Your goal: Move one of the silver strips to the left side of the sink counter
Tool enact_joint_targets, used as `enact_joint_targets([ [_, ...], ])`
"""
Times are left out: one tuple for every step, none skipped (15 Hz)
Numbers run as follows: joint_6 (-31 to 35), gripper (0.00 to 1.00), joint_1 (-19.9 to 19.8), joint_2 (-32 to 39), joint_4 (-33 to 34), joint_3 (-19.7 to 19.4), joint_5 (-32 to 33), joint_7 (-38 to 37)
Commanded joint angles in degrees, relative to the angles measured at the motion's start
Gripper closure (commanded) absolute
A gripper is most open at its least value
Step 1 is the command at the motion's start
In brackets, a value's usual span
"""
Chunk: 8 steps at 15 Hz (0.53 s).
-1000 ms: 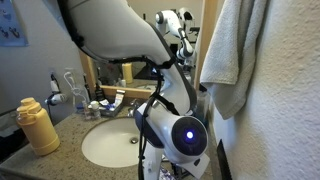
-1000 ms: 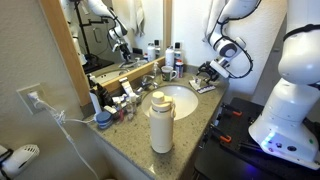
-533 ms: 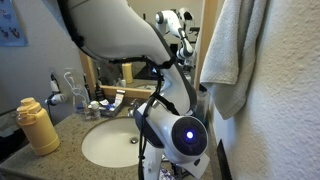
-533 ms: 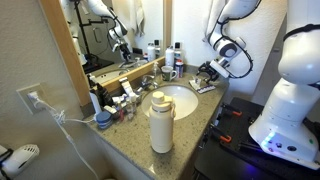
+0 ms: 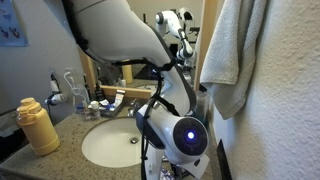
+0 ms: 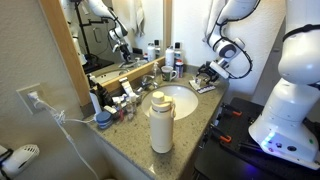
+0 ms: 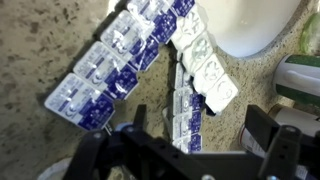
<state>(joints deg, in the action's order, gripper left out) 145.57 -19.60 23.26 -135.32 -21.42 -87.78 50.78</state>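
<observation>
In the wrist view three strips lie fanned on the speckled sink counter (image 7: 50, 45): one slanting at left (image 7: 105, 70), one upright in the middle (image 7: 184, 110), both silver with bluish-purple print, and a white one slanting at right (image 7: 202, 58). My gripper (image 7: 200, 140) is open, its dark fingers (image 7: 268, 135) on either side of the lower end of the middle strip, close above the counter. The white basin (image 7: 255, 25) shows at top right. In an exterior view the gripper (image 6: 207, 74) hovers over the strips (image 6: 203, 87) beside the basin (image 6: 178, 101).
A mustard-yellow bottle (image 6: 160, 122) stands at the counter's front edge; it also shows in the other exterior view (image 5: 38, 126). Toiletry bottles and a cup (image 6: 172, 66) crowd the mirror side near the tap (image 6: 148, 80). A towel (image 5: 232, 50) hangs by the arm.
</observation>
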Motion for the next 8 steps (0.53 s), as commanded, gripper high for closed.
enact_joint_targets([
  [-1.0,0.00,-0.4,0.4,0.4,0.4,2.8,2.2],
  [-1.3,0.00,-0.6,0.4,0.3,0.4,4.1,2.6],
  [-1.8,0.00,-0.8,0.3,0.1,0.4,5.7,2.8],
  [-2.5,0.00,-1.2,0.2,0.0,0.5,6.7,3.4],
  [-2.9,0.00,-1.5,0.3,0.1,0.6,7.2,4.5],
  [-3.5,0.00,-1.9,0.3,0.2,0.8,7.4,5.6],
  [-4.2,0.00,-2.2,0.3,0.2,1.0,7.0,7.3],
  [-4.8,0.00,-2.5,0.3,0.3,1.0,6.5,8.7],
])
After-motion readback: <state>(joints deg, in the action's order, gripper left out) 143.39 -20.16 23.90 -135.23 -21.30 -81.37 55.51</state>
